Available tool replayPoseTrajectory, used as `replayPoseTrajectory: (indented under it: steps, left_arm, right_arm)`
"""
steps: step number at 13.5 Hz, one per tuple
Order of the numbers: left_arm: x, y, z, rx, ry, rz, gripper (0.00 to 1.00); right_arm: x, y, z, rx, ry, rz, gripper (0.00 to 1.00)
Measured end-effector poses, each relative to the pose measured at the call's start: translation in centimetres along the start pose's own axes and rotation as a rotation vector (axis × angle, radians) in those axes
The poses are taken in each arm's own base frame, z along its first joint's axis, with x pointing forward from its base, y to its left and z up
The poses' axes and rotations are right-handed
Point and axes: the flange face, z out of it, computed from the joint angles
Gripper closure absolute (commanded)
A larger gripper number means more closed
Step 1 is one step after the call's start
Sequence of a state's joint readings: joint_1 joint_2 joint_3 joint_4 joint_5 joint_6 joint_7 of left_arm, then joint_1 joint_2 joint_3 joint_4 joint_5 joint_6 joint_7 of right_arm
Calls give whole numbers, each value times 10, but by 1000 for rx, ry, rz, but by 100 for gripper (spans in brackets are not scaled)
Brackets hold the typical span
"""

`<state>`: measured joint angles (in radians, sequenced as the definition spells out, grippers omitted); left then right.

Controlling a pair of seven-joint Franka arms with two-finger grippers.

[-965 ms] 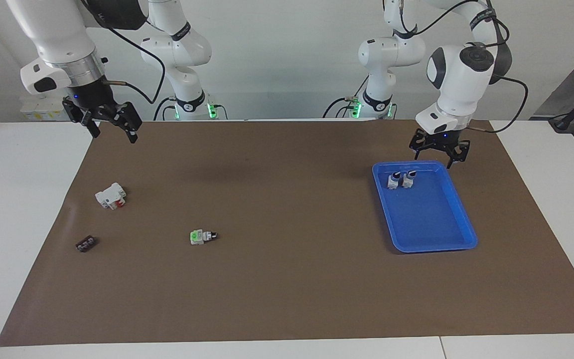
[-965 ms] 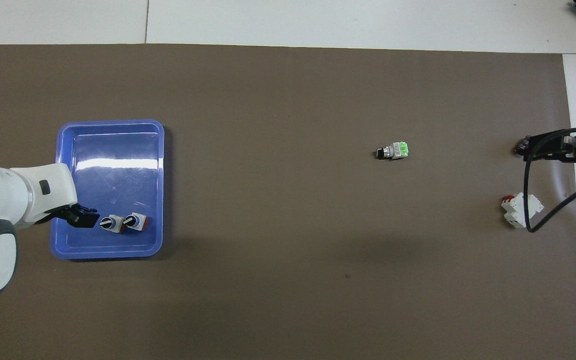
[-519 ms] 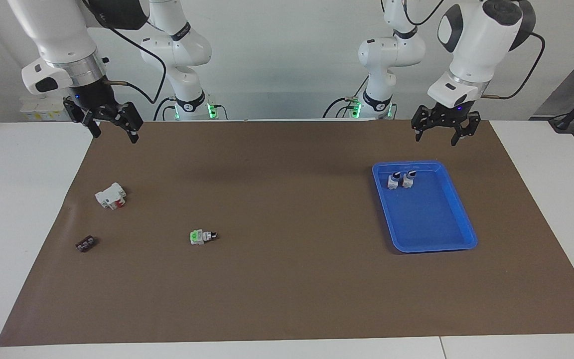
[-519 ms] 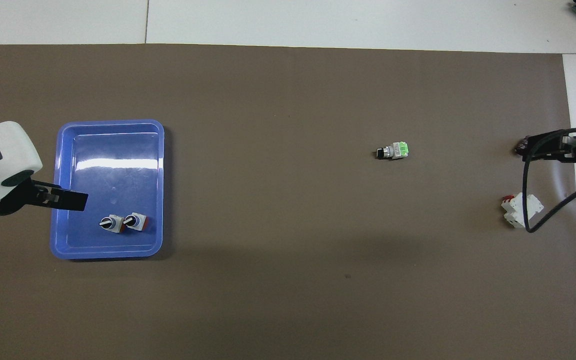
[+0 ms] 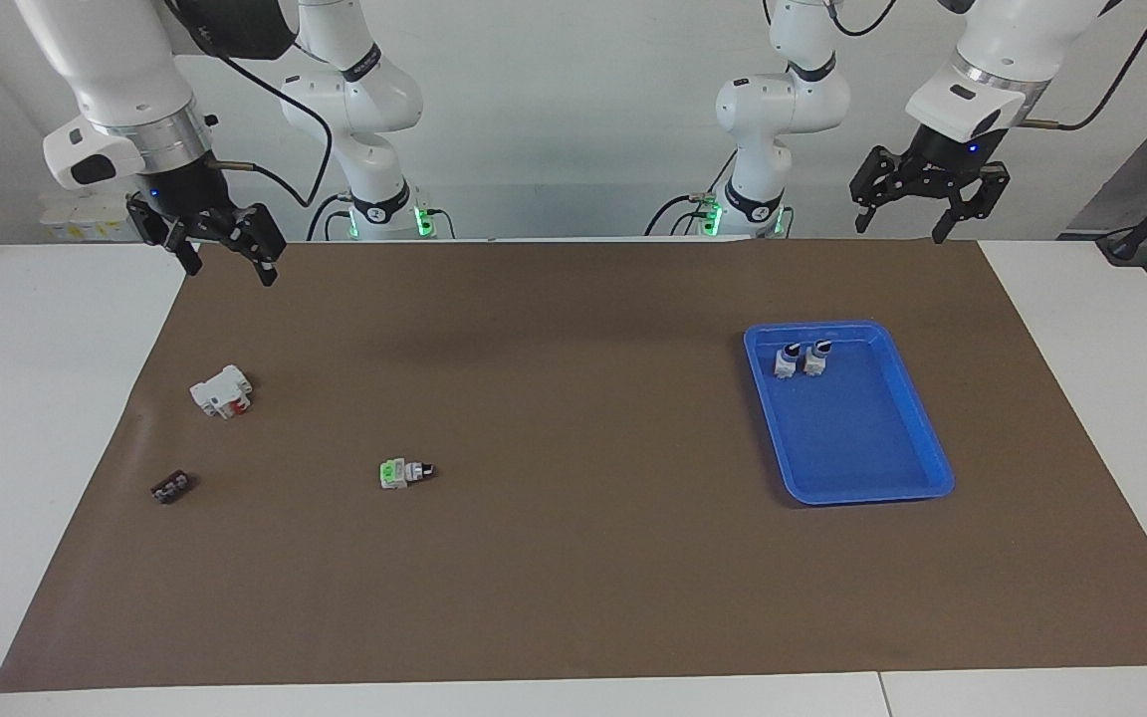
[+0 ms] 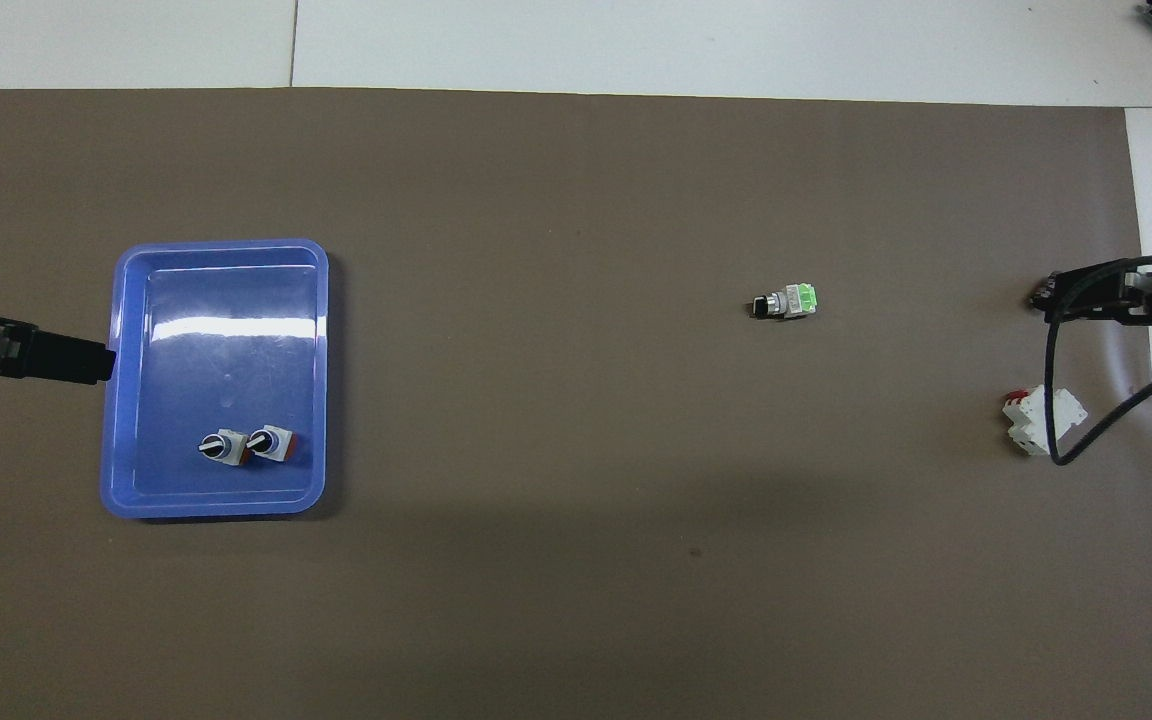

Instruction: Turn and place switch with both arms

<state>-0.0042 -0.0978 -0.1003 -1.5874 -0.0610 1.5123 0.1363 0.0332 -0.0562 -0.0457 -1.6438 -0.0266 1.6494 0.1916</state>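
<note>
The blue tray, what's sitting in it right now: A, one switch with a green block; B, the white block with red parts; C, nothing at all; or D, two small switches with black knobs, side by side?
D: two switches stand side by side inside the blue tray, at its end nearer the robots.

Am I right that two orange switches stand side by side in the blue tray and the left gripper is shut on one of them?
Not quite. Two switches do stand side by side in the blue tray, but the left gripper holds neither: the facing view shows it open and empty, raised above the robots' edge of the mat, well clear of the tray.
</note>
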Motion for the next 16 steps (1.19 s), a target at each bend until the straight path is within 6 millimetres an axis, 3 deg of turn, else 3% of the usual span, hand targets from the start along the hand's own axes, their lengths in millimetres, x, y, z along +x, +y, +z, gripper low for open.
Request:
replayPoseTrajectory:
  steps: [4,12,16]
  left_arm:
    - [15,-6,-18,-18,-28,-3,0]
    - [16,-3,-20,9,-36,4,0]
    - [15,-22,-23,8,-13,-66,0]
  right_arm:
    - [0,0,0,0,0,0,0]
    - [0,0,0,0,0,0,0]
    - [0,0,0,0,0,0,0]
